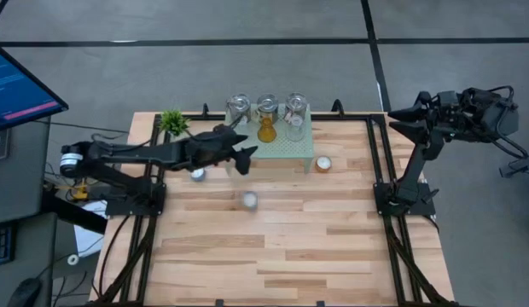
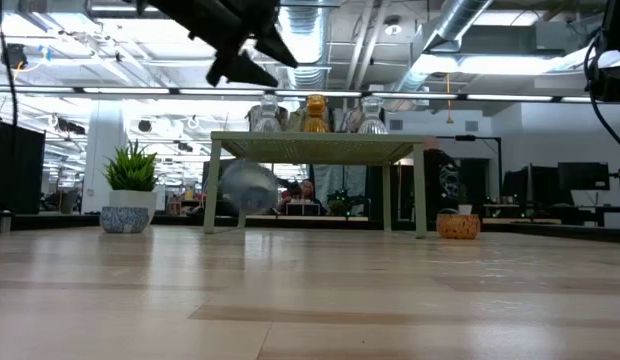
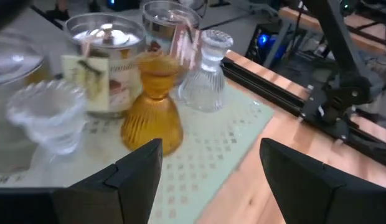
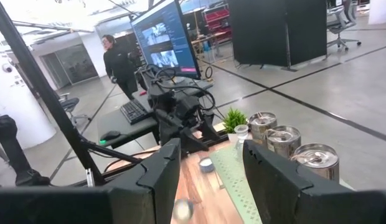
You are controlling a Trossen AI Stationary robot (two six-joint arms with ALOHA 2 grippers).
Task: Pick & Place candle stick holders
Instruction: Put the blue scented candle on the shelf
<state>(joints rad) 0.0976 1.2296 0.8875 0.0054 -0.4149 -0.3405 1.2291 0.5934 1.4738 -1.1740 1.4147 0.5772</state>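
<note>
Amber candle stick holder (image 3: pixel 152 107) just beyond open left gripper (image 3: pixel 211 168).

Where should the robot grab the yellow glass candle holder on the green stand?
The amber glass holder stands upright on the pale green mesh stand, with a wide cup, a narrow waist and a flared foot. Probably grip the waist, where open fingers fit around it. Come from the stand's open front edge, where the left gripper is, because silvery jars and clear cups crowd behind and beside it.

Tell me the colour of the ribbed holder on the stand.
Amber holder; left wrist view shows it best.
</note>
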